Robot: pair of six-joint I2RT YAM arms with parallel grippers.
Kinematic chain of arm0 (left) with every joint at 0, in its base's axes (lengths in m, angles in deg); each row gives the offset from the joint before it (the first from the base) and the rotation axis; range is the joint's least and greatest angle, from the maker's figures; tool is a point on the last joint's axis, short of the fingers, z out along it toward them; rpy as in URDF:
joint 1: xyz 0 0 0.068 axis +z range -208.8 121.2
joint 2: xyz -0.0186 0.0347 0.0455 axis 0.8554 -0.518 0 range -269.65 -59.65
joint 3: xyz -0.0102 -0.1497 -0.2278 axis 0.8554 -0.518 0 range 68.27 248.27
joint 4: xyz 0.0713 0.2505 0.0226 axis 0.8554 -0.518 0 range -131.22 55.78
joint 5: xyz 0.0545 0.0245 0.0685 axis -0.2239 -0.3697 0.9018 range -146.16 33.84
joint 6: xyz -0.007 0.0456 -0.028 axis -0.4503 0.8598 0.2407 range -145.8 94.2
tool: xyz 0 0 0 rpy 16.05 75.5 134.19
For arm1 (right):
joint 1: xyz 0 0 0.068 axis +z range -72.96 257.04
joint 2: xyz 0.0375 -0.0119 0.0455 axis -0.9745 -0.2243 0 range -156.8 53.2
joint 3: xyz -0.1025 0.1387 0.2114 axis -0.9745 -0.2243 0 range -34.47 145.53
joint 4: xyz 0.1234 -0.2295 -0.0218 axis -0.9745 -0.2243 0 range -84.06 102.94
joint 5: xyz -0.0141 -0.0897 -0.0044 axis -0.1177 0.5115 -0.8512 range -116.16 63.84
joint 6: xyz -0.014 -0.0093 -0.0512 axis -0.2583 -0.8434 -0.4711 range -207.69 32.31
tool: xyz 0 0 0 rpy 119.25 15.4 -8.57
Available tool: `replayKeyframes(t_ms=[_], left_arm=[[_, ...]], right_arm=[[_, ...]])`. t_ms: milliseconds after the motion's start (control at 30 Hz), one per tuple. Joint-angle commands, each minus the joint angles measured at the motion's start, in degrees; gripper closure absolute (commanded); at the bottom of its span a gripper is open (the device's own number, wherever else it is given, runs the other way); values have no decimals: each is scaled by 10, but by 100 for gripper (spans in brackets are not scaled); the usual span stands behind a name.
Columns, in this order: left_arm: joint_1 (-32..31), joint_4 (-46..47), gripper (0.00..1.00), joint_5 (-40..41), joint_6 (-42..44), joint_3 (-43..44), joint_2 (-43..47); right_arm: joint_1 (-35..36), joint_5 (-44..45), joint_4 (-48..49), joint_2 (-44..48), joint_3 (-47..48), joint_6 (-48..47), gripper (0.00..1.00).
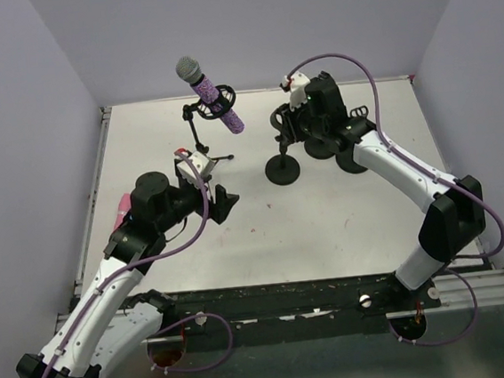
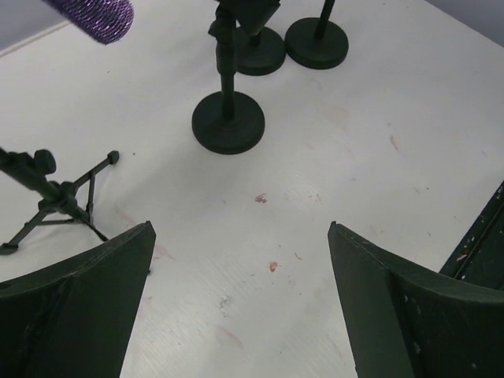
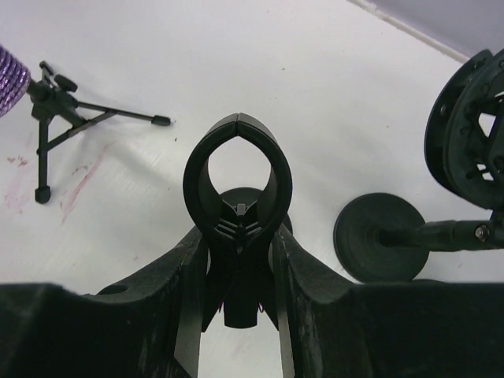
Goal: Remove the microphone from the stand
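Note:
The purple glitter microphone point(image 1: 212, 94) sits tilted in a ring holder on a small black tripod stand point(image 1: 201, 138) at the back middle-left. Its lower end shows in the left wrist view point(image 2: 94, 16), above the tripod point(image 2: 55, 193), and at the left edge of the right wrist view point(image 3: 9, 79). My left gripper point(image 1: 231, 200) is open and empty point(image 2: 240, 228), high over the table in front of the tripod. My right gripper point(image 1: 283, 123) is shut point(image 3: 238, 244) on the empty black clip point(image 3: 238, 173) of a round-base stand point(image 1: 283, 170), to the right of the microphone.
Two more black round-base stands point(image 1: 319, 147) point(image 1: 352, 161) stand behind my right gripper; one base shows in the right wrist view point(image 3: 386, 236). A pink object point(image 1: 122, 206) lies at the table's left edge. Walls enclose the table on the left, back and right.

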State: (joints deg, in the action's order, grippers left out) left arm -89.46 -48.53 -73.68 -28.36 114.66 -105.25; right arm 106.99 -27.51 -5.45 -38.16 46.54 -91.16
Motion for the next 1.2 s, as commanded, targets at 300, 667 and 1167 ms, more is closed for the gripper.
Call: replayKeyframes(t_ms=[300, 667, 1167], left_arm=[[124, -13, 2, -33, 22, 4, 35], [198, 26, 2, -148, 13, 142, -47], [210, 237, 1, -123, -180, 286, -246]], right_arm=[[1, -35, -44, -59, 94, -42, 34], [1, -332, -83, 21, 138, -113, 11], [5, -471, 88, -93, 257, -25, 9]])
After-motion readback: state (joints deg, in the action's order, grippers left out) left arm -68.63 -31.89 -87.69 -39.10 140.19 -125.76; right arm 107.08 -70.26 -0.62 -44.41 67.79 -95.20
